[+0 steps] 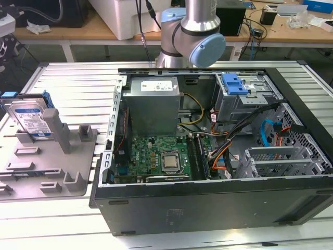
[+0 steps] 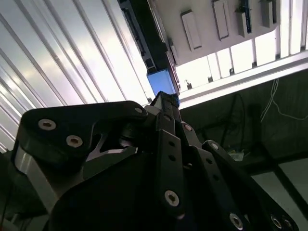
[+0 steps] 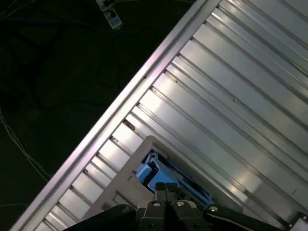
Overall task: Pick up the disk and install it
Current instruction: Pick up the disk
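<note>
Silver, blue-framed, white-and-blue-labelled disk on grey stand

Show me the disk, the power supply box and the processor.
disk (image 1: pixel 30 120), exterior view, on its white-and-blue label.
power supply box (image 1: pixel 153 112), exterior view, on its grey panel.
processor (image 1: pixel 170 163), exterior view, on its metal lid.

Remote feed: I am looking along the tool as it is hovering just beside the blue-framed disk, which is sitting at the corner of a grey holder on the ribbed metal bench. Beyond the bench edge, a power strip is lying on the dark floor.
</note>
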### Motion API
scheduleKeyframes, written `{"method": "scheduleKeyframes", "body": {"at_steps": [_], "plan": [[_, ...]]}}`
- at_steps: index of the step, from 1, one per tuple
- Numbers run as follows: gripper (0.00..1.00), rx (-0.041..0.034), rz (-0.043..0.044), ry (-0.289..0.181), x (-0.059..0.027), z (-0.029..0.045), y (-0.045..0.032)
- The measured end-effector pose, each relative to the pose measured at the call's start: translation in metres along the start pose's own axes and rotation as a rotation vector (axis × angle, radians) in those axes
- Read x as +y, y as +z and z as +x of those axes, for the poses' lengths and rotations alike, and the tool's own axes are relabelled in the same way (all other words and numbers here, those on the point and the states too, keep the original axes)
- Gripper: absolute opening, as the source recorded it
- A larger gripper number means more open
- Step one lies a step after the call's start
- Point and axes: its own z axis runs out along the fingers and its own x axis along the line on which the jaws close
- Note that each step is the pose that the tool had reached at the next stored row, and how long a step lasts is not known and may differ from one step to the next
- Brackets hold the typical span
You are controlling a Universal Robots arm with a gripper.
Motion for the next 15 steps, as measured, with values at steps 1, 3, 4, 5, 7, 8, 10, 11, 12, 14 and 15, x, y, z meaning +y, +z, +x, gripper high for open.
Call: {"method": "scheduleKeyframes", "body": {"at_steps": [1, 3, 4, 5, 7, 8, 10, 11, 12, 14, 15], "plan": [[0.17, 0.0013, 0.0015, -0.03, 0.0, 0.0, 0.0], [0.24, 0.0028, 0.0032, -0.066, 0.0, 0.0, 0.0], [0.36, 0.0041, 0.0046, -0.095, 0.0, 0.0, 0.0], [0.36, 0.0052, 0.0059, -0.12, 0.0, 0.0, 0.0], [0.42, 0.0078, 0.0088, -0.144, 0.0001, 0.0001, 0.0001], [0.42, 0.0079, 0.0087, -0.144, 0.0001, 0.0001, 0.0], [0.42, 0.008, 0.0088, -0.145, 0.0001, 0.0001, 0.0], [0.42, 0.008, 0.0088, -0.146, 0.0001, 0.0001, 0.0], [0.42, 0.008, 0.0089, -0.147, 0.0001, 0.0001, 0.0], [0.43, 0.0083, 0.0091, -0.152, 0.0001, 0.0002, 0.0], [0.43, 0.0083, 0.0092, -0.154, 0.0002, 0.0002, 0.0]]}}
